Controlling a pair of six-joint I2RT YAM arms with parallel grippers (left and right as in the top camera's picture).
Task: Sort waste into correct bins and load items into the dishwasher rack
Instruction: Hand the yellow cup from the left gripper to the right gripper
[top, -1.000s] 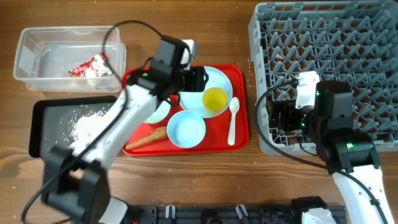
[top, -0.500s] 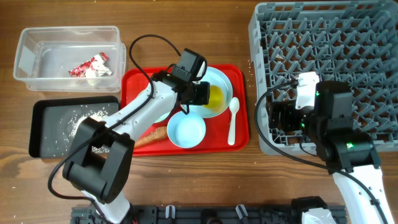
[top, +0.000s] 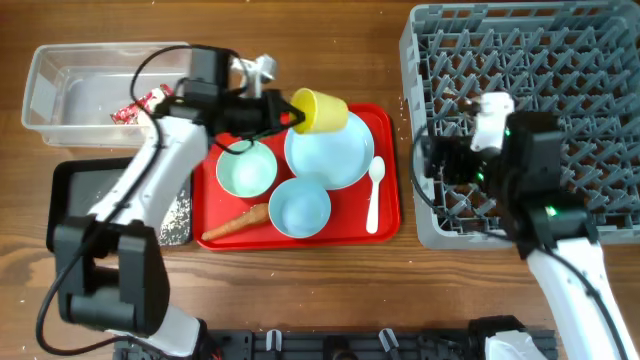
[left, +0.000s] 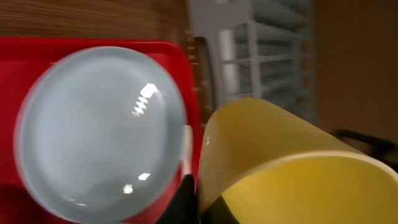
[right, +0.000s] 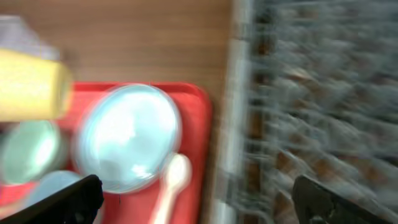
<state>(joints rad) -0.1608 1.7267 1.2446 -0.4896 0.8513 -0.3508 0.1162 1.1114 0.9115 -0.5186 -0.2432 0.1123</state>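
My left gripper (top: 292, 112) is shut on the rim of the small yellow cup (top: 320, 110) and holds it tipped on its side above the red tray's back edge. The left wrist view shows the cup (left: 292, 162) on the right, with one black fingertip (left: 186, 200) outside its wall. The light blue plate (top: 330, 150), pale green bowl (top: 247, 168), light blue bowl (top: 300, 208), carrot stick (top: 235, 222) and white spoon (top: 374, 190) lie on the tray. My right gripper (top: 428, 165) stands open at the dishwasher rack's (top: 530, 90) left edge, its view blurred.
The clear tub (top: 60, 70) at the back left holds the red-and-white wrapper (top: 150, 103). The black tray (top: 62, 200) in front of it holds rice grains (top: 180, 212), partly under my left arm. The red tray (top: 388, 215) sits between the bins and the rack.
My left gripper shut on the yellow cup, lifted it off the plate and carried it back and to the left, tipping it over. The right arm shifted slightly.
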